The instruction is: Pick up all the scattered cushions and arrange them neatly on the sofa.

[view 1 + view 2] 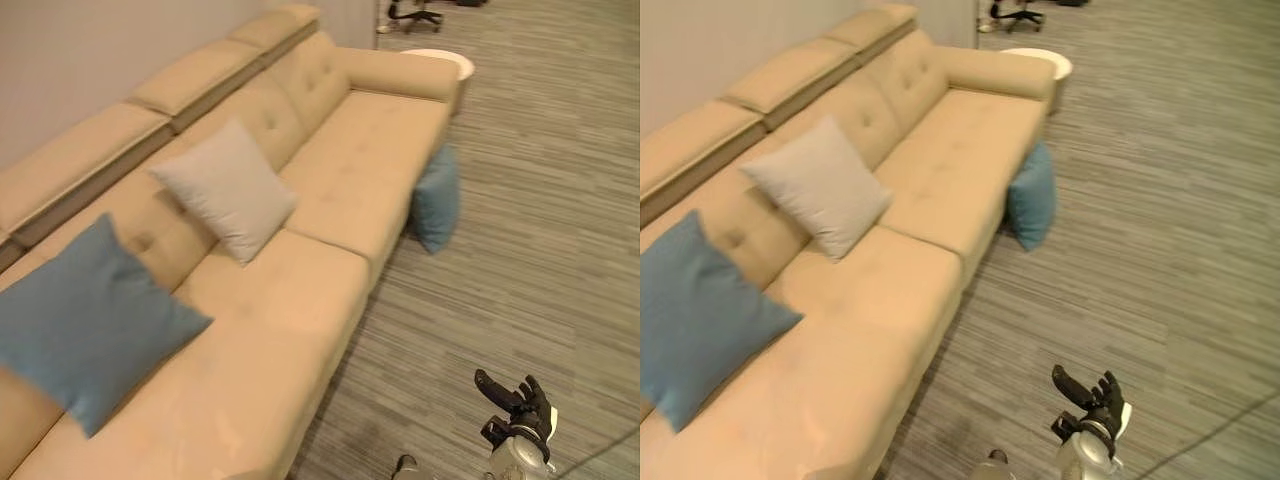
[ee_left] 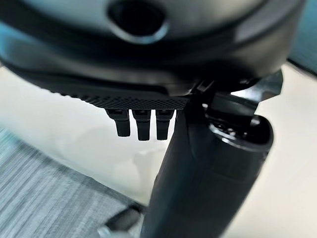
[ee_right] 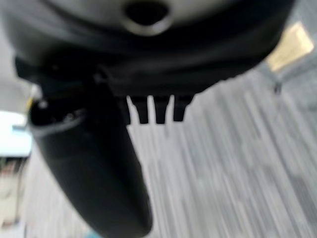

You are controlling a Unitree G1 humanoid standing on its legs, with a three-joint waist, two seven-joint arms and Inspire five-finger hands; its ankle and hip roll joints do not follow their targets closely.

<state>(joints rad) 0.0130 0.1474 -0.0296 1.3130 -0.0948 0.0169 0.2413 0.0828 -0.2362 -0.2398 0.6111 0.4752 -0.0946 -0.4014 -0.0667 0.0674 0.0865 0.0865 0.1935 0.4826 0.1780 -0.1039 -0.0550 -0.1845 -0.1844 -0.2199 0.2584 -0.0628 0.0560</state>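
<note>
Two cushions were already up on the sofa (image 1: pixel 330 180): a blue cushion (image 1: pixel 85 320) leaning on the backrest at about eight o'clock in the head view, and a grey cushion (image 1: pixel 228 188) propped against the backrest further along, nearer the middle of the seat. Both stood tilted on a corner rather than square, so I judged the tidying not quite finished even for those two. One more, a blue floor cushion (image 1: pixel 437 198), was down on the carpet (image 1: pixel 540 220), leaning against the sofa's front at about two o'clock, just below the far armrest. That one remained to be fetched, so the job looked roughly two-thirds done.

The right robot hand (image 1: pixel 520 405) hung low at about five o'clock over the carpet, well apart from the floor cushion, its fingers loosely spread and holding nothing. Its own wrist camera confirmed that: straight fingertips with bare striped carpet past them. The left robot hand (image 2: pixel 148 119) showed in its wrist camera, fingers straight and empty, with a pale surface beyond it that looked like the sofa, something the head views did not reveal. The head views in turn gave the round white side table (image 1: pixel 445 60) beyond the armrest.
</note>
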